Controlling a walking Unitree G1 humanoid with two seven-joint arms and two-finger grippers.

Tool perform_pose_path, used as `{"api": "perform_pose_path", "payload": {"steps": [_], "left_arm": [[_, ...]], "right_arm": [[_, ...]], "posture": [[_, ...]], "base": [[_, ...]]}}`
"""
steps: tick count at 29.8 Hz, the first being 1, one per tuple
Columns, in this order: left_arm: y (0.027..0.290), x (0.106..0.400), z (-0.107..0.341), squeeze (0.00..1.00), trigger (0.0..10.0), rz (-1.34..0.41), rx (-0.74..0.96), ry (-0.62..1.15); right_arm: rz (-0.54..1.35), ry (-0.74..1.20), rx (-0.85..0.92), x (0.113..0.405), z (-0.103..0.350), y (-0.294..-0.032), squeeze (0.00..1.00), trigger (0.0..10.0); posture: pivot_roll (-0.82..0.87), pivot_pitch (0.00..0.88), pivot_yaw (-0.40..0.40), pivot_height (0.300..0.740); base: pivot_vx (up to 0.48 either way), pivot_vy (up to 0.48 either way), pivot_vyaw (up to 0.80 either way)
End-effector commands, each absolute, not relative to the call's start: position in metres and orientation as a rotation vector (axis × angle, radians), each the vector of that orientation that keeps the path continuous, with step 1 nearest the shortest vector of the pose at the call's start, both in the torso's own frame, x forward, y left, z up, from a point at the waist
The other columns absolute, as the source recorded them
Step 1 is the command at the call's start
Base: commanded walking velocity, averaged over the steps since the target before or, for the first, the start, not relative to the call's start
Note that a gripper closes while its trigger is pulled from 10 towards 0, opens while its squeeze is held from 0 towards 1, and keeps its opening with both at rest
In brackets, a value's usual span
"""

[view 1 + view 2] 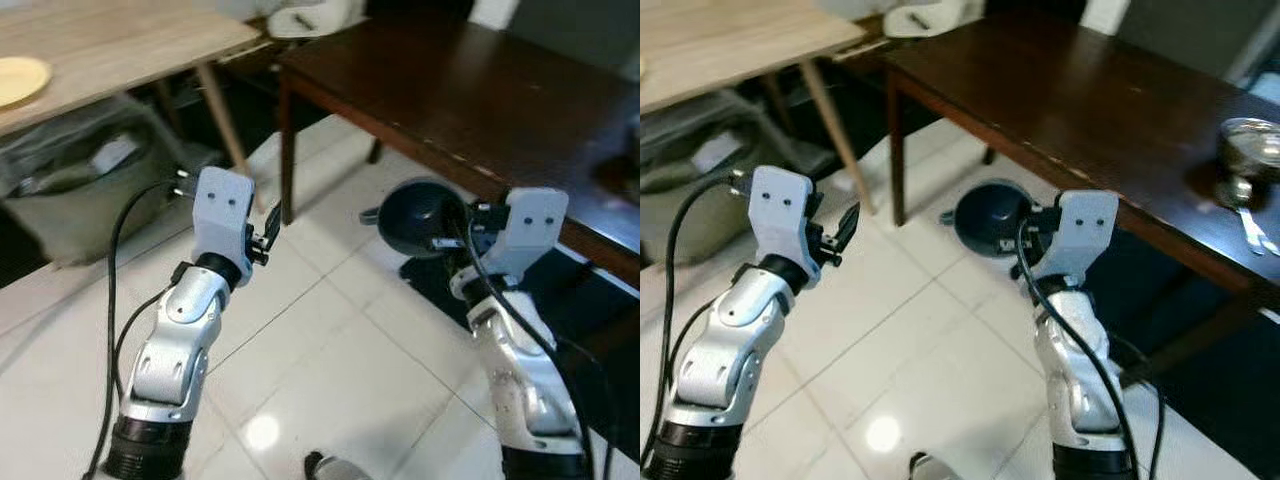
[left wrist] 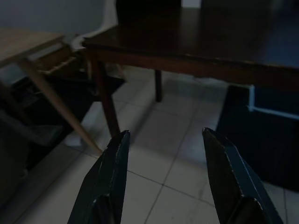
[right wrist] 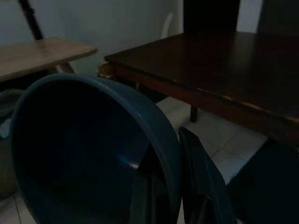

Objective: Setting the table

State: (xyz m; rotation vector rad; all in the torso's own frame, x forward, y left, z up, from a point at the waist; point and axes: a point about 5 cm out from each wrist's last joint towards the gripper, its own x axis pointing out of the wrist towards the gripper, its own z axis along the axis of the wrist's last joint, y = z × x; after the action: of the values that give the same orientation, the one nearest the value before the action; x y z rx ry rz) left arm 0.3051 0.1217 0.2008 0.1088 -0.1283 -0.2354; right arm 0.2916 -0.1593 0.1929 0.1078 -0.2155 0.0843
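My right gripper (image 1: 452,228) is shut on the rim of a dark blue bowl (image 1: 417,215), held tilted on its side above the white floor, just in front of the dark wooden table (image 1: 480,90). In the right wrist view the bowl (image 3: 84,149) is close up, with one finger (image 3: 201,182) outside its rim. My left gripper (image 1: 268,232) is open with nothing between its fingers (image 2: 110,177), raised near the dark table's front leg (image 1: 287,150). On the dark table's far right stand a metal bowl (image 1: 1245,150) and cutlery (image 1: 1252,228).
A light wooden table (image 1: 110,45) at the back left carries a yellow plate (image 1: 18,78). Under it lies a grey-green bag (image 1: 85,190). A white chair (image 1: 305,15) stands behind the tables. White tiled floor (image 1: 330,340) lies between my arms.
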Motion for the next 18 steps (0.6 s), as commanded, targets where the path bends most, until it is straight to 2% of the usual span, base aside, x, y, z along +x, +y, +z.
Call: {"api": "perform_pose_path", "payload": {"steps": [1,18], "left_arm": [[0.1205,0.305,0.196,0.0,10.0,-0.245,0.105,-0.107],[0.1168,0.3052,0.1963,0.0,10.0,-0.277,0.101,-0.107]], "right_arm": [[0.077,-0.215,0.11,0.2899,0.1932,-0.1617,0.0,10.0],[0.068,-0.212,0.106,0.2898,0.1928,-0.163,0.0,10.0]], "posture": [[-0.18,0.042,0.051,0.74],[-0.18,0.04,0.059,0.74]], "base": [[0.0,0.0,-0.8],[0.0,0.0,-0.8]]}}
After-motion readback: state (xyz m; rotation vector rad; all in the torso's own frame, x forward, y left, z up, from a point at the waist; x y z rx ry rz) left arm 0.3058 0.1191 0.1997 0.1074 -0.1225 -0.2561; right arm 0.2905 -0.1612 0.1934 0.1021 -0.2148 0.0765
